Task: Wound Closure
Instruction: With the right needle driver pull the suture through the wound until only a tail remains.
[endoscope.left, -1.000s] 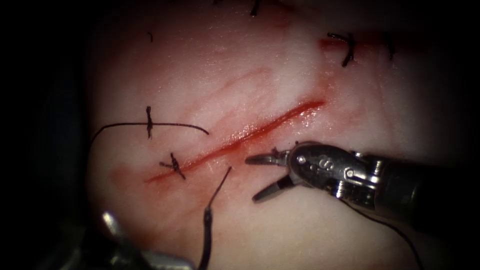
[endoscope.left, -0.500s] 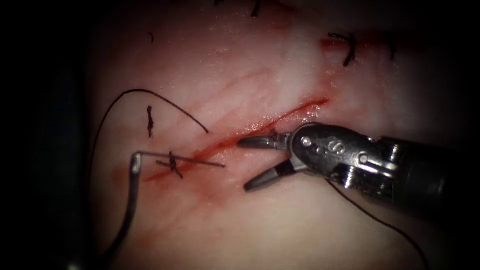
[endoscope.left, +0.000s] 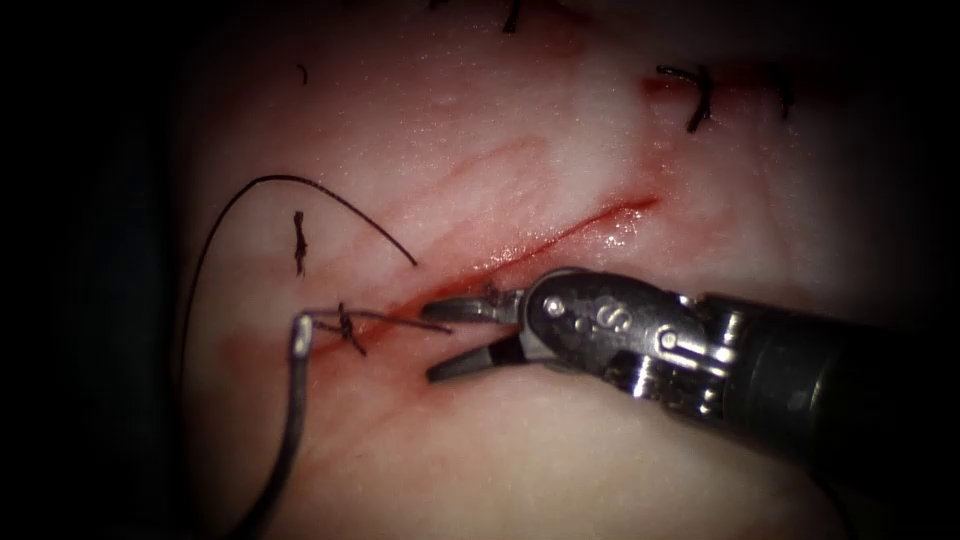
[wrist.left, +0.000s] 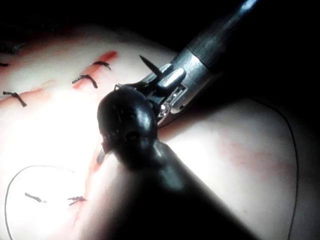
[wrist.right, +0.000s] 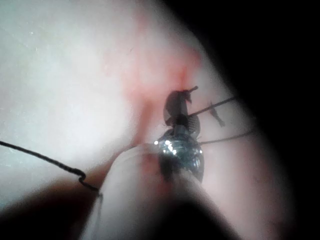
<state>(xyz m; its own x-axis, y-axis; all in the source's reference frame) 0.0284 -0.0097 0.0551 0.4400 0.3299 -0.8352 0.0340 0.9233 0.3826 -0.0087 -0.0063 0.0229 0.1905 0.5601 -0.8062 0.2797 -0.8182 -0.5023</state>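
Steel needle (endoscope.left: 290, 420) curves by the cut's (endoscope.left: 560, 235) left end, seemingly outside the tissue (endoscope.left: 480, 130). The right tool (endoscope.left: 448, 338) has its fingers spread and empty beside the thread (endoscope.left: 380, 317); any grasp should catch the strand alone. One needle, four stitches (endoscope.left: 345, 330). Left wrist view: two tools; what the left tool (wrist.left: 127, 125) holds is unclear. Right wrist view: fingers parted near thread.

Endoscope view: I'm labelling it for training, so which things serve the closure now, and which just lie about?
In use: cut; needle by its left end; thread; right tool, open, empty; left tool, hold unclear.
Lying about: finished stitches; cut end of thread; red fluid.
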